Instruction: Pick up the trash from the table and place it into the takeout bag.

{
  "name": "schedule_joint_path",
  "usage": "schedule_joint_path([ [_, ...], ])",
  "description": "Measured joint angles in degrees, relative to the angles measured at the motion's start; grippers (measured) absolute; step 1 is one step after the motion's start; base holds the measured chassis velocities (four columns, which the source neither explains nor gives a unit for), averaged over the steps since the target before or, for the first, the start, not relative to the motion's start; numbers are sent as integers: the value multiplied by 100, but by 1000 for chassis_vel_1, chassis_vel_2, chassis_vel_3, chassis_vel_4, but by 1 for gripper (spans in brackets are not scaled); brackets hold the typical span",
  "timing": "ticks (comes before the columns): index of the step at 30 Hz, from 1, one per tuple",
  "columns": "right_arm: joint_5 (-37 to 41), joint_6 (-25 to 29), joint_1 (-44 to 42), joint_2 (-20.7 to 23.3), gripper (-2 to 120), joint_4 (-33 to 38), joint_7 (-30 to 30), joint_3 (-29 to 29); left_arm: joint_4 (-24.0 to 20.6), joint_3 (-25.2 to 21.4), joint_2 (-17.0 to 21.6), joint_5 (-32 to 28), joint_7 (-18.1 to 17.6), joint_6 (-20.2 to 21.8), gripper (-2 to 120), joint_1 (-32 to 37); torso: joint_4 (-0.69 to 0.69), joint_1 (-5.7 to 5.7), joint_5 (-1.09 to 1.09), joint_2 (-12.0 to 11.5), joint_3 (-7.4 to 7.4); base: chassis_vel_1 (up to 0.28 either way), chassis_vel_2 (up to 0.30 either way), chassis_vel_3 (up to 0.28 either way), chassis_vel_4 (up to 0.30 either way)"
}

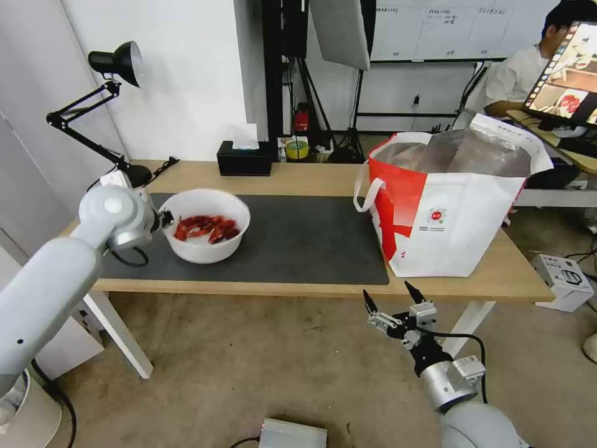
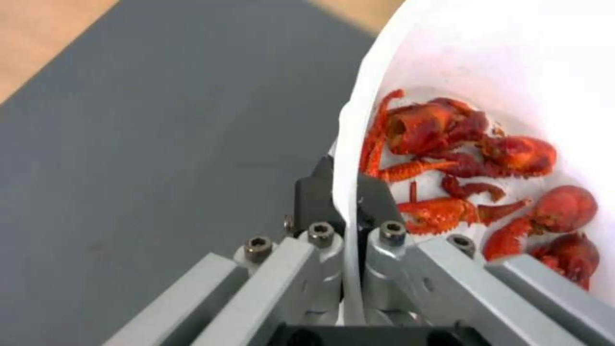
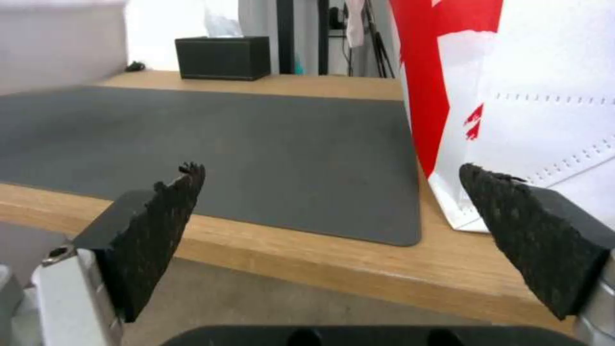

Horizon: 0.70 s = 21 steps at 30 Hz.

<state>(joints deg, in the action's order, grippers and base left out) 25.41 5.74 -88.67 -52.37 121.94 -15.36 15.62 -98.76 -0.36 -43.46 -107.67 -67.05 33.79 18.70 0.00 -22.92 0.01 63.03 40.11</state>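
Bowl rim pinched by left gripper on table.

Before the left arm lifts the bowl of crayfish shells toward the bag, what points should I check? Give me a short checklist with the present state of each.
1. Grip on the bowl: the left gripper has its fingers on either side of the rim, one inside and one outside. Ok.
2. Bowl level: it sits upright on the dark mat, shells at the bottom. Ok.
3. Takeout bag open: the top gapes and the foil lining shows. Ok.
4. Path across the mat to the bag: nothing stands between. Ok.
5. Right gripper: open, below the table edge in front of the bag, out of the way. Ok.
6. Firmness of the grip on the thin rim: cannot tell.
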Motion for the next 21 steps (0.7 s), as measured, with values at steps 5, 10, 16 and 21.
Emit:
schedule_joint_path([
  [5,0,0,0,0,100,0,0,0,-216,233,-138,-192,-51,-103,0,-463,0,0,0,0,0,0,0,0,0],
  [10,0,0,0,0,100,0,-1,0,-279,666,-455,-391,-169,-241,0,-1177,0,-1,-1,0,0,0,0,0,0],
  [16,0,0,0,0,100,0,0,0,3,1140,-1232,-488,-300,-354,0,-2181,-2,0,1,0,0,0,0,0,0],
  [21,0,0,0,0,100,-1,-1,0,281,1343,-1587,-489,-311,-372,0,-2584,-2,0,2,0,1,0,0,0,0],
])
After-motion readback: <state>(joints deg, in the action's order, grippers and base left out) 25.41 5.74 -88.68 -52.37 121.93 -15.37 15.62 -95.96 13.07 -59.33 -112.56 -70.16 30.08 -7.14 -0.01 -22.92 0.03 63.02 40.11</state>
